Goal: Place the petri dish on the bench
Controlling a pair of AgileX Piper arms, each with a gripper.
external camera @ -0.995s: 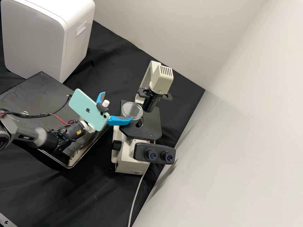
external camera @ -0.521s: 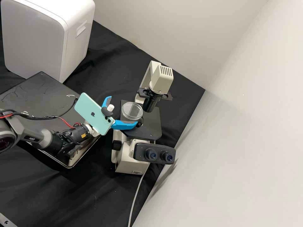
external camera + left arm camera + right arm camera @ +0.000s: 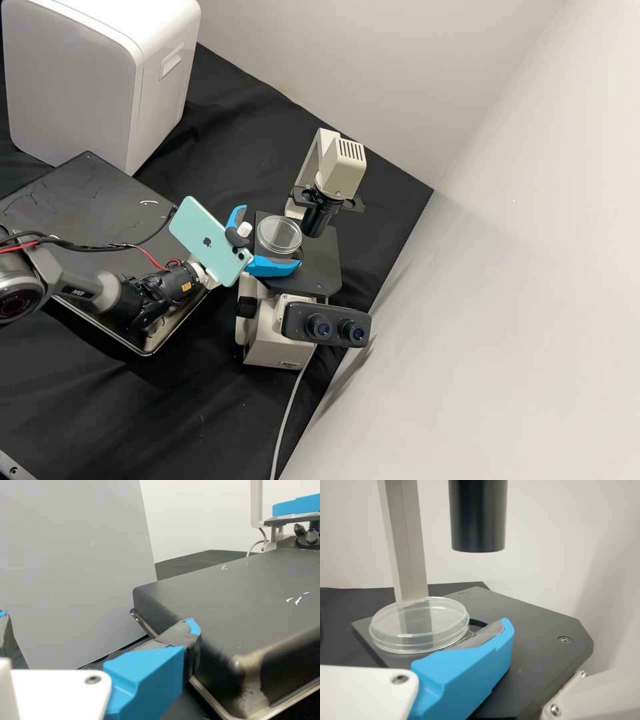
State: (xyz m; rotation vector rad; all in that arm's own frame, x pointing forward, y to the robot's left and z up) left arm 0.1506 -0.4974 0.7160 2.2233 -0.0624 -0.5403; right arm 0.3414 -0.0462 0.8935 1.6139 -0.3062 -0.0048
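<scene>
A clear petri dish (image 3: 279, 235) with its lid on sits on the black stage (image 3: 320, 257) of a microscope, under the dark condenser tube (image 3: 478, 515). My right gripper (image 3: 264, 240) comes in from the left and is open, one blue finger (image 3: 272, 267) along the dish's near side and the other (image 3: 235, 217) at its far-left side. In the right wrist view the dish (image 3: 419, 623) lies just beside my blue finger (image 3: 470, 667); whether they touch I cannot tell. My left gripper (image 3: 97, 622) is open and holds nothing, low beside the corner of a black tray (image 3: 240, 625).
The beige microscope (image 3: 280, 333) stands mid-bench with its eyepieces (image 3: 330, 327) towards the front. A black tray (image 3: 87, 200) lies left of it, under the right arm. A white box (image 3: 93, 73) fills the back left. A pale wall (image 3: 520, 267) borders the bench's right.
My right gripper has moved right, towards the microscope stage; its open fingers now stand on either side of the petri dish. The dish has not moved.
</scene>
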